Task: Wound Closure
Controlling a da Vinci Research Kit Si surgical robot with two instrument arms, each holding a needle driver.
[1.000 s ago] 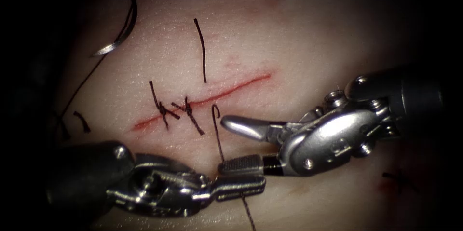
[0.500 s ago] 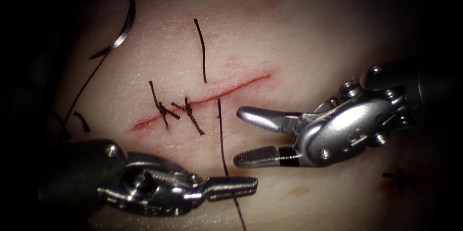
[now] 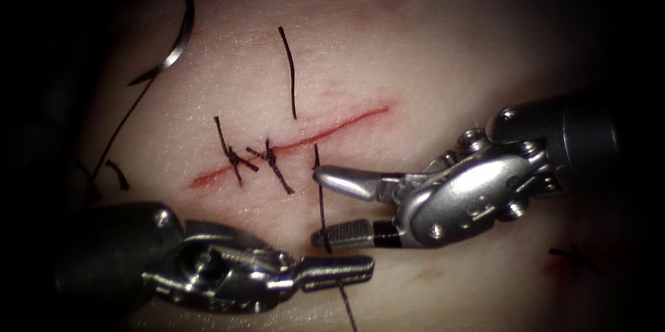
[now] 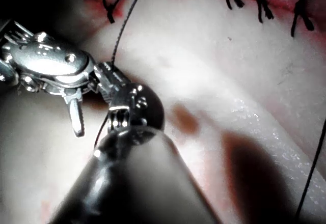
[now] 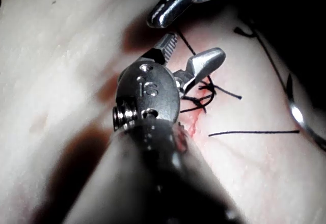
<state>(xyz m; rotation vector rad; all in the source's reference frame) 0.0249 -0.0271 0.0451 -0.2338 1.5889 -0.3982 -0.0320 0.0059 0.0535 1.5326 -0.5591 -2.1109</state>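
The curved steel needle (image 3: 173, 51) lies free on the pale pork tissue (image 3: 429, 48) at the upper left of the endoscope frame, well left of the cut, not in the tissue and held by neither tool. The thin red cut (image 3: 332, 127) runs slantwise across the middle, with two dark knotted stitches (image 3: 253, 155) at its lower left end. A dark thread (image 3: 321, 200) runs from the cut straight down into the left tool (image 3: 346, 269), low in the frame, whose jaws are clamped on it. The right tool (image 3: 322, 207) reaches in from the right with its jaws apart, one on either side of that thread, holding nothing. A loose cut end of thread (image 3: 289, 72) lies above the cut.
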